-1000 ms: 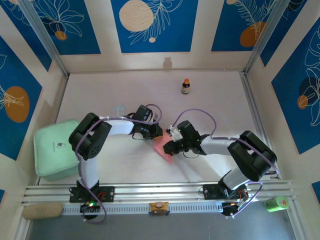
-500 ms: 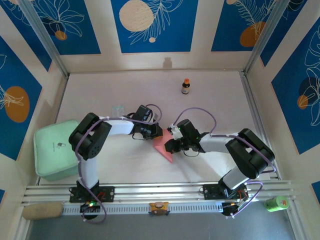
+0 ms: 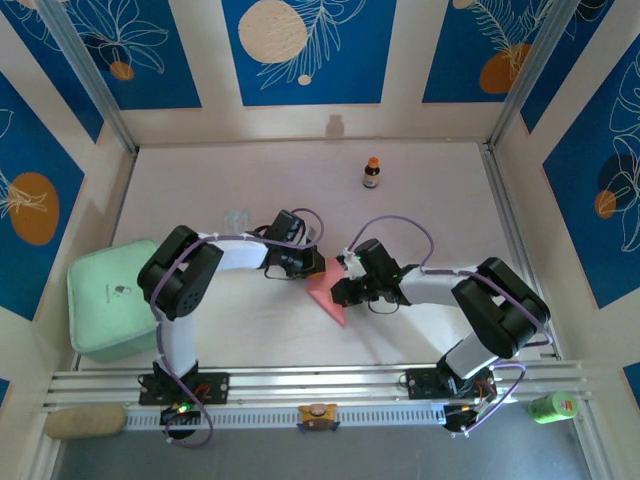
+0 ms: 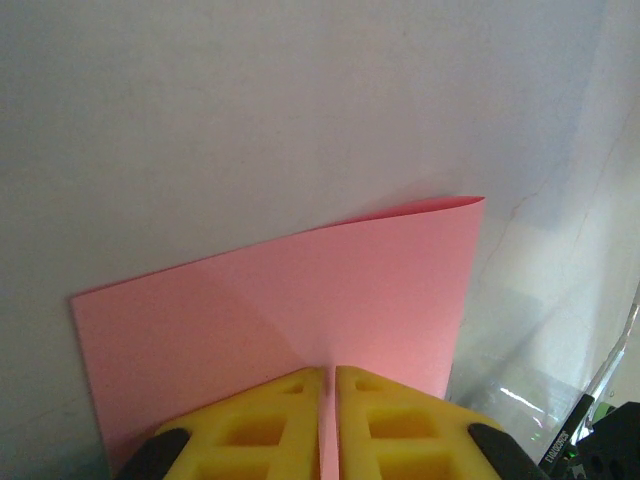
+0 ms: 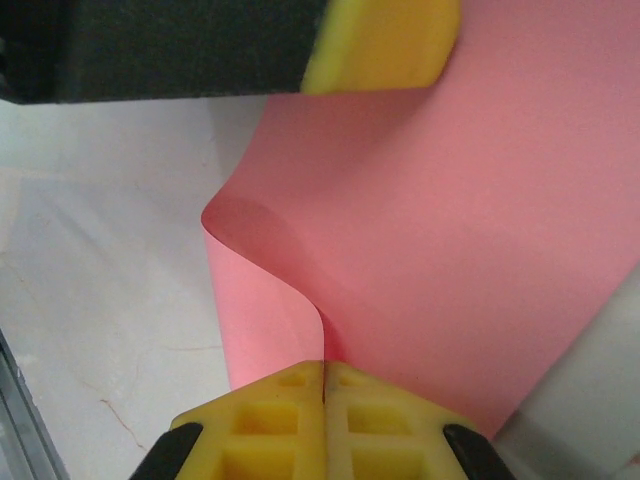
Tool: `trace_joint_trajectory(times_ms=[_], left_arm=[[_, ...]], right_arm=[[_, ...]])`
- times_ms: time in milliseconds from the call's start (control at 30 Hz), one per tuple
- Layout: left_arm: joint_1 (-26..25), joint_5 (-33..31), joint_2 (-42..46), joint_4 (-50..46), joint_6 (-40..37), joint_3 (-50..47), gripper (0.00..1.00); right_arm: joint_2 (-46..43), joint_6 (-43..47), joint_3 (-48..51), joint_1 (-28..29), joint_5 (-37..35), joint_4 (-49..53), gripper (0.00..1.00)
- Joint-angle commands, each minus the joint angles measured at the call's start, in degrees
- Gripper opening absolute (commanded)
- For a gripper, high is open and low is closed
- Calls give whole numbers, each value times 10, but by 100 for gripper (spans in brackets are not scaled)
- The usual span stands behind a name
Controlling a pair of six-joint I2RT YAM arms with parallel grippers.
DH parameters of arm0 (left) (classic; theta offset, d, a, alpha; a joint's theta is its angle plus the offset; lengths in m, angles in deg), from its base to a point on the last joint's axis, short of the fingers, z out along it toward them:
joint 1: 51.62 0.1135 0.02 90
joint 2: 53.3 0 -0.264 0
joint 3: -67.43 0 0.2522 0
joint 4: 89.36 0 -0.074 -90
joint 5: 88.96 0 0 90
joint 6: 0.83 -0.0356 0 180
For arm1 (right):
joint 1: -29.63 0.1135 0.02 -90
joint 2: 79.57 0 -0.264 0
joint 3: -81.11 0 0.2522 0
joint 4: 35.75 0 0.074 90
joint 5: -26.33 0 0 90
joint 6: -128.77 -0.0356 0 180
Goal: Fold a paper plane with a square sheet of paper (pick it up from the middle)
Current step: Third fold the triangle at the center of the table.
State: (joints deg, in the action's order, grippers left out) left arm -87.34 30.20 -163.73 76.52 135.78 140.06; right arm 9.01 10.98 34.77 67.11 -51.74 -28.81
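Mid-bench (image 3: 440, 210), the pink sheet of paper (image 3: 330, 298) lies between the two wrists; from above they hide most of it, leaving one pointed corner showing toward the arm bases. In the right wrist view the right fingers (image 5: 308, 398) are pressed together, pinching a raised curl of the sheet. The left fingers (image 4: 300, 400) are closed to a hairline slit against the sheet's near edge, but whether any paper sits in that slit cannot be made out.

Sheet of paper (image 3: 331, 300) on table (image 3: 440, 210) centre, bottle (image 3: 371, 173) behind, box (image 3: 105, 300) left
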Motion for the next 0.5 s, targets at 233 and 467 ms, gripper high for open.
trace_joint_trajectory(times_ms=[233, 467], left_arm=[[3, -10, 1, -11, 7, -13, 13], [2, -9, 4, -12, 7, -12, 13]], right_arm=[[-16, -9, -2, -3, -13, 17, 3], [-19, -14, 0, -2, -13, 20, 3]])
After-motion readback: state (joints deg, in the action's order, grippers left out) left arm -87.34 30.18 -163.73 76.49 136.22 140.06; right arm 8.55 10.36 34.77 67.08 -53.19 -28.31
